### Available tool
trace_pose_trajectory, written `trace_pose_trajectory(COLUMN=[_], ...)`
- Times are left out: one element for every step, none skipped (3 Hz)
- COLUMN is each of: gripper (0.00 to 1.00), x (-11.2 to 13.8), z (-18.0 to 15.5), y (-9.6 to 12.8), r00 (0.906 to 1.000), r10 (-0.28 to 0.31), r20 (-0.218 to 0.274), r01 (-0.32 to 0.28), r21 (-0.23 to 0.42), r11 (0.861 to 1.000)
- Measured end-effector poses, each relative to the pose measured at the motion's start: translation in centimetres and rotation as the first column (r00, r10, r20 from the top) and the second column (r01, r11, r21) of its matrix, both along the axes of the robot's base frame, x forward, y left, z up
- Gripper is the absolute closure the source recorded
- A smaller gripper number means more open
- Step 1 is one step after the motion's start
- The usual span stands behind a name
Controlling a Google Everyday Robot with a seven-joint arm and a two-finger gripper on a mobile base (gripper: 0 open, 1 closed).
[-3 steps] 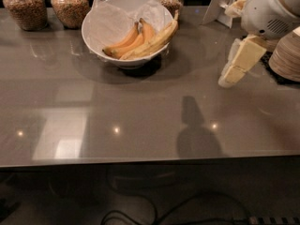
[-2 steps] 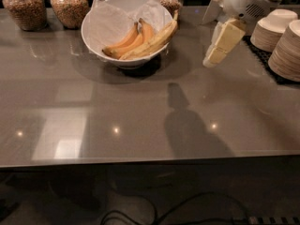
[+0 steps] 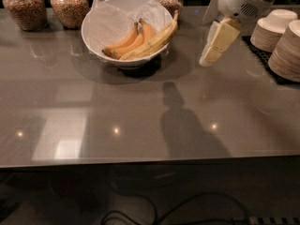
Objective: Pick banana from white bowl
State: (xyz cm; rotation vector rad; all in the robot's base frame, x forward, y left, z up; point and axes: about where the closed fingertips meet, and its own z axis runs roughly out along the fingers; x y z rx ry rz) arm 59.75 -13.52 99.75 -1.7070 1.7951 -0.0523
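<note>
Banana (image 3: pixel 152 42) lies in white bowl (image 3: pixel 88 37), upper centre of frame, stem end on right rim, beside shorter bananas (image 3: pixel 125 42). Pincer (image 3: pixel 209 57) hangs upper right, over surface (image 3: pixel 140 116), clear of bowl; opening cannot tell, nothing held. Judged light, soft, bruises easily: take hold mid-length, gently.

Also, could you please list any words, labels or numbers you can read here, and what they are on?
None can be read: the banana, white bowl, jars, stacked bowls and gripper, which hangs to the right of the white bowl above the counter, show no text.
</note>
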Motion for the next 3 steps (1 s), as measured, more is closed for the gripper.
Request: trace_pose_trajectory(gripper=[0.00,0.00,0.00], x=[2.9,6.0,8.5], z=[-0.3,-0.4,-0.5], y=[1.7,4.1,6.1], r00=[0.9979,0.9923,0.9873], r10=[0.061,0.121,0.155], r20=[0.021,0.028,0.036], r01=[-0.061,-0.120,-0.155], r21=[-0.027,-0.031,0.002], r11=[0.998,0.992,0.988])
